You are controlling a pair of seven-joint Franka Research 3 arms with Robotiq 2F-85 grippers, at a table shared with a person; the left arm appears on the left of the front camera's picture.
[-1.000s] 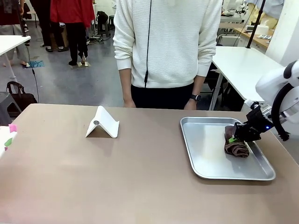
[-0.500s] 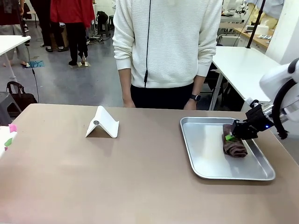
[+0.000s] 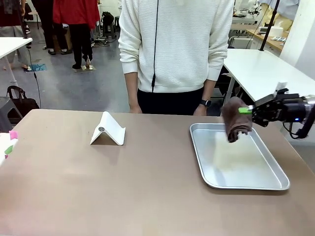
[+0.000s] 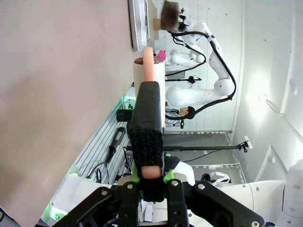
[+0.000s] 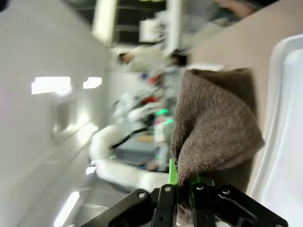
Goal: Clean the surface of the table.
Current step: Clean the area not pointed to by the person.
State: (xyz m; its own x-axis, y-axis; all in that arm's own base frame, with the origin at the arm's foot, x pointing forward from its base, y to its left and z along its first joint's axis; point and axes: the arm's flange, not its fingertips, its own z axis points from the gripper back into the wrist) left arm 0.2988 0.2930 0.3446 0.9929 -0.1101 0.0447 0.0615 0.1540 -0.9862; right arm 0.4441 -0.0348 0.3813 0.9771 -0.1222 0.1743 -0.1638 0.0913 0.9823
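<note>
Desk [image 3: 98, 187]: large rectangular, plain matte taupe-brown top, spanning the foreground of the front view, its far edge just before the standing person; also seen sideways in the left wrist view [image 4: 57, 94].

Shallow silver metal tray [image 3: 211, 179]: lying flat on the desk's right part; its floor bare.

Brown terry cloth [image 3: 235, 119]: bunched, hanging in the air over the tray's far edge, clear of the tray floor; pinched at its upper part by the right end effector [image 3: 247, 111], whose fingers are closed on it; in the right wrist view the cloth [image 5: 213, 137] drapes from between the green pads [image 5: 172, 172].

White folded tent-shaped stand [image 3: 108, 130]: upright on the desk, left of centre, well apart from the tray.

Pink and green paper tags [image 3: 11, 141]: at the desk's left edge.

Left end effector [image 4: 147, 94]: fingers closed on a black tool with an orange-pink end, off the desk's edge.

Person in a white ribbed sweater [image 3: 177, 44]: at the far side, arms hanging, a dark watch [image 3: 205, 103] on one wrist.
</note>
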